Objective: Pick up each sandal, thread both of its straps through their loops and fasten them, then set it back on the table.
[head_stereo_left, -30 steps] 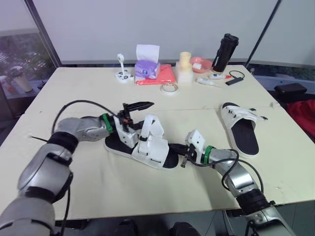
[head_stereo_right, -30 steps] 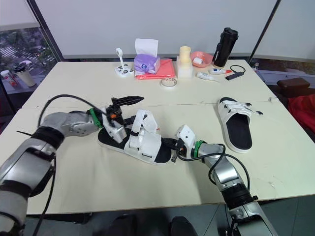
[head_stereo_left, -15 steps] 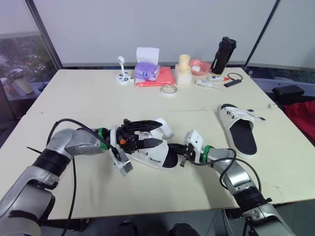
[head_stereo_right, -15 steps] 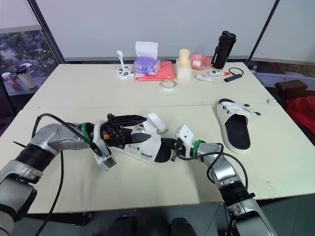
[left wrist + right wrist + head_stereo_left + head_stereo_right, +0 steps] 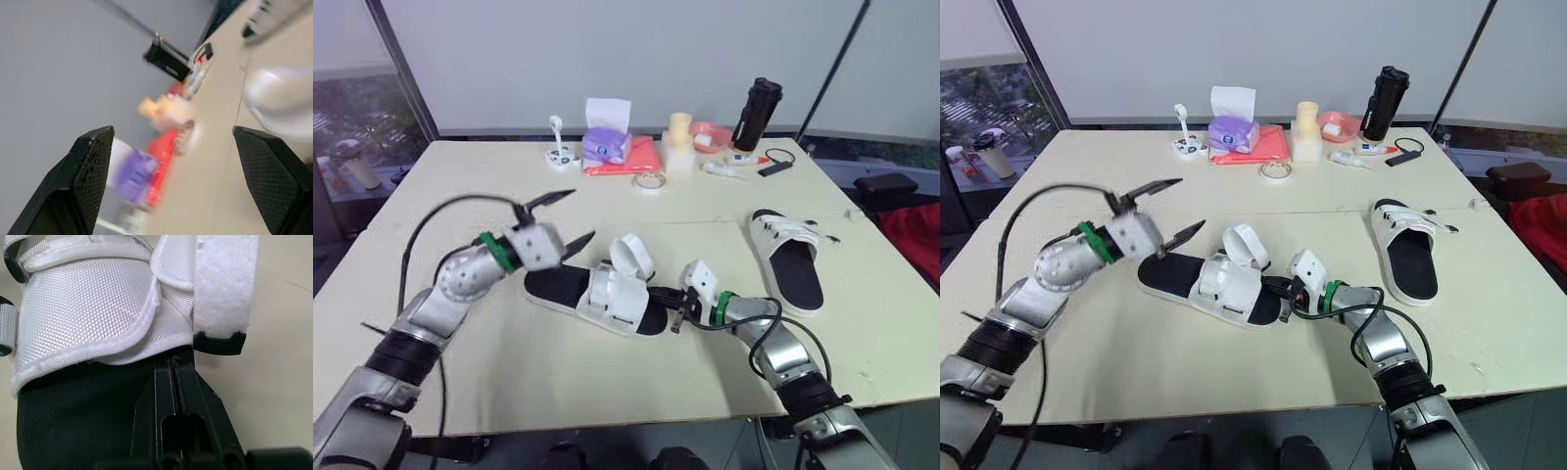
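The near sandal [image 5: 1219,286] lies flat on the worktop [image 5: 1234,362], its toe end met by the right pincer [image 5: 1282,294], fingers pressed together, apparently to steady it. The left pincer [image 5: 1191,204] is held spread wide above the heel, near the unfastened, curled-up strap [image 5: 1246,245].

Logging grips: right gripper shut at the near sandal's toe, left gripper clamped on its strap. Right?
No. The right eye view shows the left gripper open, clear of the strap. The right gripper is shut at the near sandal's toe.
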Motion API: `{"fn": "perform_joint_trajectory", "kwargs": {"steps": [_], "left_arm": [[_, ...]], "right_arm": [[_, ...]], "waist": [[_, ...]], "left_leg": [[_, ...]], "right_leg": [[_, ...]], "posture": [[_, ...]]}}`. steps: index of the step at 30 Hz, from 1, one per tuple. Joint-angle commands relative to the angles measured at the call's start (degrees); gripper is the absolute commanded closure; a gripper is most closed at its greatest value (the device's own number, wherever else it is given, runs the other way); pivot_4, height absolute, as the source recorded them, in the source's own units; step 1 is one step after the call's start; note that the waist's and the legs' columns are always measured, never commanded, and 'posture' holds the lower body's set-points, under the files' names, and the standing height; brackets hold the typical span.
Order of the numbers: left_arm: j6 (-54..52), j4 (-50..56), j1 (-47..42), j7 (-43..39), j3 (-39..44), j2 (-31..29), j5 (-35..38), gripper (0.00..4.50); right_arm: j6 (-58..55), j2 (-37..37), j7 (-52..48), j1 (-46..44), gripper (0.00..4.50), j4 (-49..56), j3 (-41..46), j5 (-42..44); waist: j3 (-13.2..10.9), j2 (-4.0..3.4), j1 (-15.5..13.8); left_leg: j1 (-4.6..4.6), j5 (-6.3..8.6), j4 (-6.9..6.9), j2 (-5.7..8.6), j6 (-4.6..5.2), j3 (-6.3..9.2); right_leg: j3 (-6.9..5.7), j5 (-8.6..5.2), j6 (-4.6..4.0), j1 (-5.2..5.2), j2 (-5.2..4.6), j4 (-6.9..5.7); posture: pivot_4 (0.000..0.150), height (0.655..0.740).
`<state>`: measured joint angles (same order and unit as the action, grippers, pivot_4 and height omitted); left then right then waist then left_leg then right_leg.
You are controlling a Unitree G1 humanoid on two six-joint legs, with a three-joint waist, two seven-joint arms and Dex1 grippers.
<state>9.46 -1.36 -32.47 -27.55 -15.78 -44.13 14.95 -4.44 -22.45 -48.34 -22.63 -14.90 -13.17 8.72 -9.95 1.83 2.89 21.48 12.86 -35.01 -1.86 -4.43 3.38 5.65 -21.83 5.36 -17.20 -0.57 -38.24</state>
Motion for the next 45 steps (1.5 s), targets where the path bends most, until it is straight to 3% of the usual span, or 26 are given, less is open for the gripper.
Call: {"fn": "perform_joint_trajectory", "kwargs": {"steps": [1, 3, 5, 7, 9, 16, 20, 31, 41, 45], "left_arm": [[-30.03, 12.02, -3.01, -0.59, 6.92, 1.09, 23.31, 0.48], [-48.06, 14.84, -4.96, 3.12, 11.28, 1.15, 44.4, 0.48], [-58.47, 15.47, -6.25, 4.94, 15.35, 0.19, 59.51, 0.48], [-64.14, 14.65, -5.99, 6.7, 18.22, -0.72, 68.89, 0.48], [-67.12, 14.78, -4.85, 8.43, 19.38, -0.87, 72.06, 0.48], [-68.88, 15.65, 0.21, 15.78, 18.32, 5.58, 69.88, 0.48], [-69.0, 14.99, 0.6, 16.18, 15.79, 9.93, 64.64, 0.48], [-66.85, 7.56, -3.42, 13.26, 13.22, 18.83, 48.17, 0.48], [-67.19, 0.15, -9.9, 7.58, 12.17, 27.38, 39.89, 0.48], [-67.51, -2.88, -11.28, 8.4, 13.11, 29.92, 36.66, 1.76]], "right_arm": [[-3.23, -0.58, 0.68, 2.9, 4.5, -7.23, -2.48, -4.25], [-3.16, -0.55, 0.63, 2.8, 4.5, -7.42, -2.54, -4.28], [-3.14, -0.6, 0.49, 2.75, 4.5, -7.46, -2.58, -4.27], [-3.03, -0.65, 0.32, 2.38, 4.5, -7.94, -2.6, -4.29], [-2.93, -0.72, 0.23, 2.09, 4.5, -8.32, -2.6, -4.28], [-3.01, -0.23, 0.53, 1.88, 4.5, -8.3, -2.78, -4.32], [-3.41, -0.12, 0.65, 2.2, 4.5, -7.57, -2.88, -4.29], [-3.77, -0.88, 0.97, 2.64, 4.5, -6.4, -2.19, -4.27], [-3.83, -0.42, 1.81, 2.24, 4.5, -6.45, -2.4, -4.97], [-3.89, -0.68, 2.03, 2.49, 4.5, -6.13, -2.12, -5.02]], "waist": [[-0.02, -0.01, 0.09], [-0.03, 0.01, 0.18], [-0.04, 0.02, 0.34], [-0.05, 0.01, 0.55], [-0.06, 0.0, 0.66], [-0.05, 0.06, 0.72], [-0.04, 0.04, 0.67], [-0.04, 0.03, 0.73], [-0.05, 0.04, 0.72], [-0.04, 0.01, 1.0]], "left_leg": [[0.0, 0.0, 0.01, 0.0, 0.0, 0.02], [0.02, 0.0, -0.02, 0.01, 0.0, 0.1], [0.02, 0.0, -0.02, 0.02, 0.0, 0.18], [0.01, 0.0, -0.02, 0.03, 0.0, 0.19], [0.01, 0.0, -0.01, 0.04, 0.0, 0.19], [-0.08, 0.01, -0.06, 0.05, -0.01, 0.2], [-0.07, 0.01, -0.05, 0.06, -0.03, 0.17], [-0.01, 0.01, -0.03, 0.16, -0.03, 0.12], [0.03, 0.02, 0.0, 0.16, -0.04, 0.13], [0.06, 0.02, 0.04, 0.16, -0.04, 0.11]], "right_leg": [[0.0, 0.0, 0.0, 0.0, 0.01, 0.01], [-0.03, 0.0, 0.01, 0.01, 0.01, 0.02], [-0.02, -0.01, 0.02, 0.03, -0.01, 0.04], [-0.02, -0.02, 0.04, 0.01, -0.02, 0.07], [-0.01, -0.02, 0.04, 0.01, -0.02, 0.08], [0.04, -0.02, 0.03, -0.02, -0.02, 0.19], [0.06, -0.02, 0.02, -0.03, -0.01, 0.24], [0.11, -0.02, 0.03, -0.11, 0.0, 0.3], [0.11, -0.02, 0.03, -0.11, 0.0, 0.55], [0.12, 0.0, 0.06, -0.02, 0.0, 0.6]], "posture": [[0.15, 0.74], [0.15, 0.74], [0.15, 0.74], [0.15, 0.74], [0.15, 0.74], [0.15, 0.74], [0.15, 0.74], [0.15, 0.74], [0.15, 0.74], [0.15, 0.74]]}}
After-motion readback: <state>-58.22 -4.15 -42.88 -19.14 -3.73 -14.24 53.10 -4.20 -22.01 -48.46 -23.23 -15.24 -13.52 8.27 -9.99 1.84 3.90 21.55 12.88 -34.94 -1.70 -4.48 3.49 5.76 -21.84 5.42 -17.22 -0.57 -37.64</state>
